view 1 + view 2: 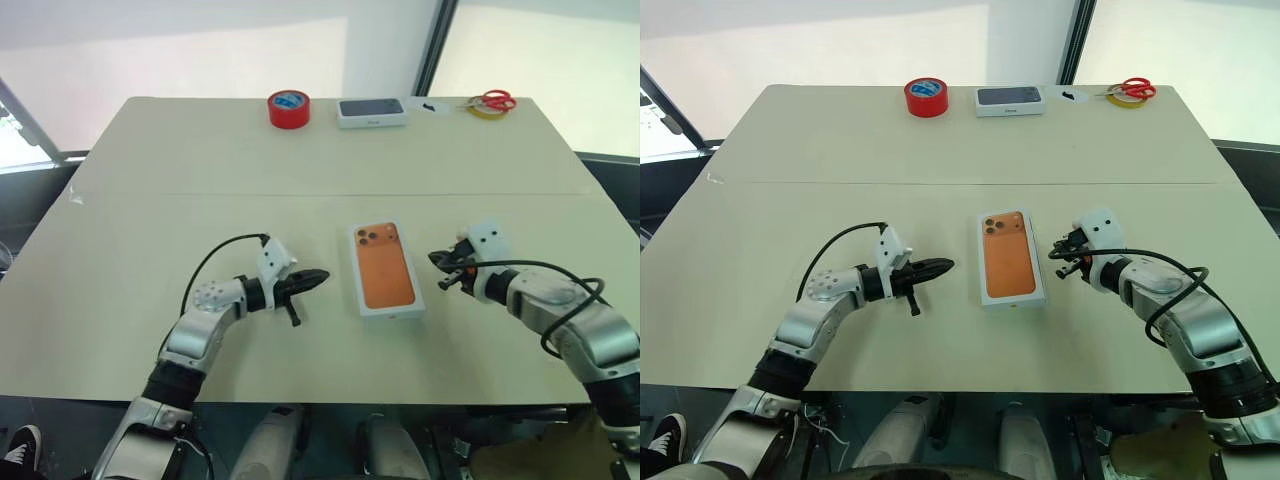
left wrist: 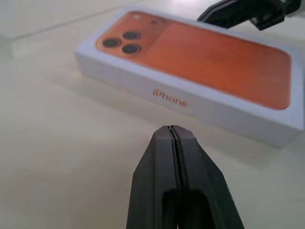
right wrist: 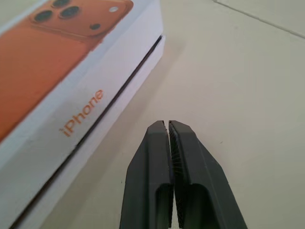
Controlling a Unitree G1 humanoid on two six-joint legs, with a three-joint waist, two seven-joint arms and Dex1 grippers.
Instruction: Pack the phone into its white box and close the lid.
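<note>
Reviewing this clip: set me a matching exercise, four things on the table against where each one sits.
Things:
1. red tape roll
2. scissors
3. closed white box picturing an orange phone
4. left claw

Places:
A. table's far right corner
B. middle of the table, between both claws
C. far edge, left of the small box picturing a dark phone
D. just left of the orange-pictured box, shut

Pairs: 1-C, 2-A, 3-B, 4-D

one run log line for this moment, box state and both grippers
white box: closed, lid on, mid table | left gripper: shut, empty, left of box | right gripper: shut, empty, right of box | contact: none
</note>
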